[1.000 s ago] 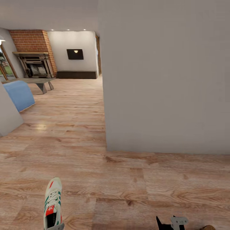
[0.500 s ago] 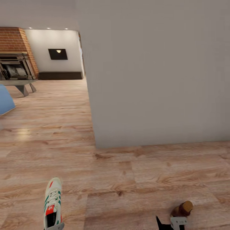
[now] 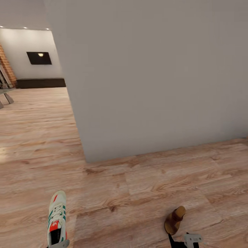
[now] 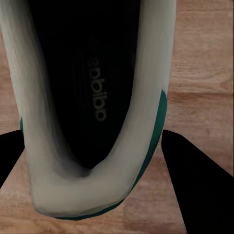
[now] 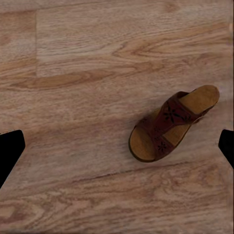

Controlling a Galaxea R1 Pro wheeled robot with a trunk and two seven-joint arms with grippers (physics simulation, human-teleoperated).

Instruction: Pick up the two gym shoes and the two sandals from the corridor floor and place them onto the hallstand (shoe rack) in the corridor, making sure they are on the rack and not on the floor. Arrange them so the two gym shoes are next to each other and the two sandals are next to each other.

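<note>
A white gym shoe (image 3: 57, 217) with green stripes and a red tongue label hangs low over the corridor floor (image 3: 137, 186), held at the heel by my left gripper (image 3: 58, 244). In the left wrist view the shoe's heel (image 4: 97, 122) sits between the dark fingers (image 4: 195, 185) of my left gripper (image 4: 97, 165). One brown sandal (image 3: 174, 219) lies flat on the planks just ahead of my right gripper (image 3: 185, 240). In the right wrist view the sandal (image 5: 170, 124) lies under my right gripper (image 5: 117, 146), whose fingers stand wide apart. The hallstand, the other shoe and the other sandal are out of view.
A plain grey wall (image 3: 155, 75) stands straight ahead, its corner (image 3: 84, 160) to the left of centre. Beyond the corner the wood floor runs into a living room with a dark wall panel (image 3: 39, 58) and a low dark unit (image 3: 40, 83).
The whole picture has slid left as the camera turned right. The sandal has come more fully into view near my right gripper. The gym shoe keeps its place in my left gripper.
</note>
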